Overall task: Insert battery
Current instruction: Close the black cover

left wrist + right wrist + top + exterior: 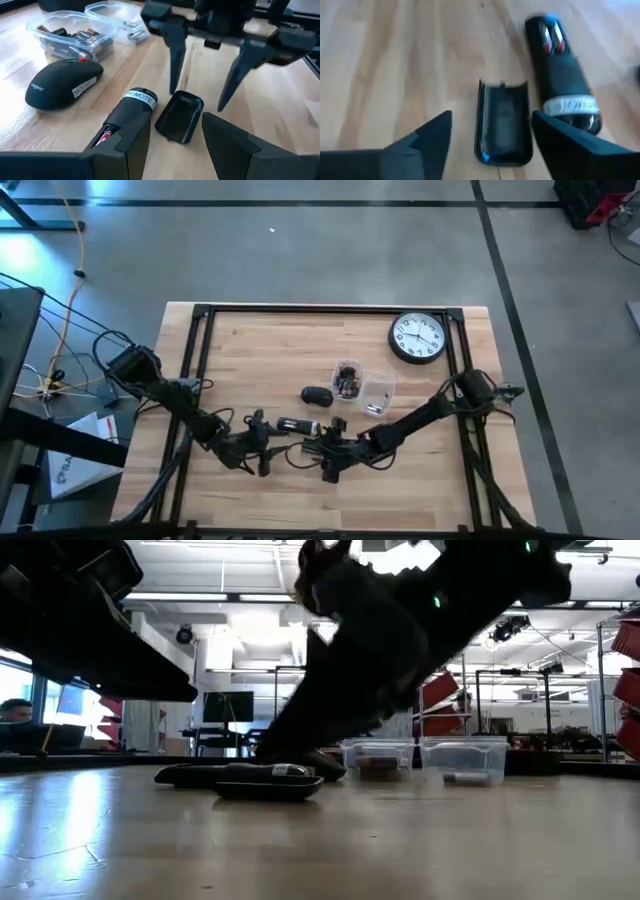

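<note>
although the remote (127,117) lies on the counter (290,340) with its compartment open and red-tipped cells seemingly seated, its cover (503,127) lies loose just beside it. right gripper (200,100) hovers over the cover, fingers spread; left gripper (172,145) likewise released. refitting the cover remains.

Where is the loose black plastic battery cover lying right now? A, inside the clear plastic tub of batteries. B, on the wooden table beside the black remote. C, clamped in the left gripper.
B: the black plastic battery cover lies flat on the wooden table beside the black remote, between the open fingers of the right gripper.
</note>
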Available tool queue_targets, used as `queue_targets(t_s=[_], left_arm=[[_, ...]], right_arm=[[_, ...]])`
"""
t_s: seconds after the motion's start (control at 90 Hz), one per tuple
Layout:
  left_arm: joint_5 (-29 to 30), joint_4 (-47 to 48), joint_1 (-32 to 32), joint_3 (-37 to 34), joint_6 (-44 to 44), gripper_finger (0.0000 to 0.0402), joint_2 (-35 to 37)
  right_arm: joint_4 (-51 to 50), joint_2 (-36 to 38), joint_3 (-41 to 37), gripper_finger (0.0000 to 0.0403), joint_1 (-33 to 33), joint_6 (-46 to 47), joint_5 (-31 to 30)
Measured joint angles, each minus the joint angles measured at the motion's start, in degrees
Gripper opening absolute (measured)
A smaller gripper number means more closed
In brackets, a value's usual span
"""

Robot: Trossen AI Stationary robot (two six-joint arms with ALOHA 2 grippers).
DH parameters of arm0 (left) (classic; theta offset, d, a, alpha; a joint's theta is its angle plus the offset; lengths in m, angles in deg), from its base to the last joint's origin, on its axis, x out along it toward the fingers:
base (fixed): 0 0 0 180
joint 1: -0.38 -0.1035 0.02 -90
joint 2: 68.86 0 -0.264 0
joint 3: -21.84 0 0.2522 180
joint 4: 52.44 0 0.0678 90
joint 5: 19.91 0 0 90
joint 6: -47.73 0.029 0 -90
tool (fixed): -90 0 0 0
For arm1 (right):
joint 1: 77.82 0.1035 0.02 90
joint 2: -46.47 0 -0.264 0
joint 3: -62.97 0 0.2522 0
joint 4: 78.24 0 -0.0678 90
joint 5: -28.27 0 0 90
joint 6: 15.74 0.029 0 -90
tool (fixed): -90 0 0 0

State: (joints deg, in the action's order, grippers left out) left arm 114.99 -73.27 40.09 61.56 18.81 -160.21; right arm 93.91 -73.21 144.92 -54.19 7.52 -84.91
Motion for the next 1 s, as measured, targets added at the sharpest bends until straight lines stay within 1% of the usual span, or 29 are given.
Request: queue_targets(t_s=[0.1,0.189,0.289,0.411,0.511,0.656,1.0], left_arm=[[-0.72,-0.03,0.00,0.00,-0.01,0.0163,0.00],[-0.83,-0.03,0.00,0.00,0.01,0.0163,-0.01],[-0.74,0.02,-0.13,0.00,0.01,0.0163,-0.02],[-0.69,0.13,-0.33,0.00,0.01,0.0163,-0.02],[-0.75,0.13,-0.33,0.00,0.00,0.0163,-0.04],[-0.78,0.03,-0.33,0.00,0.04,0.0163,-0.04],[-1.45,0.06,-0.31,0.00,0.05,0.0163,-0.04]], right_arm=[[0.36,-1.28,0.00,0.0302,-0.42,1.33,0.65],[0.80,-2.19,0.00,0.0318,-0.79,2.79,0.76],[0.84,-2.29,0.00,0.0322,-1.24,3.77,0.98],[0.79,-2.49,0.04,0.0314,-1.78,3.74,1.12],[0.70,-2.49,0.04,0.0300,-2.47,3.74,2.05],[0.59,-2.49,0.06,0.0266,-3.11,3.50,3.23],[1.28,-2.50,0.09,0.0158,-3.18,1.16,5.12]])
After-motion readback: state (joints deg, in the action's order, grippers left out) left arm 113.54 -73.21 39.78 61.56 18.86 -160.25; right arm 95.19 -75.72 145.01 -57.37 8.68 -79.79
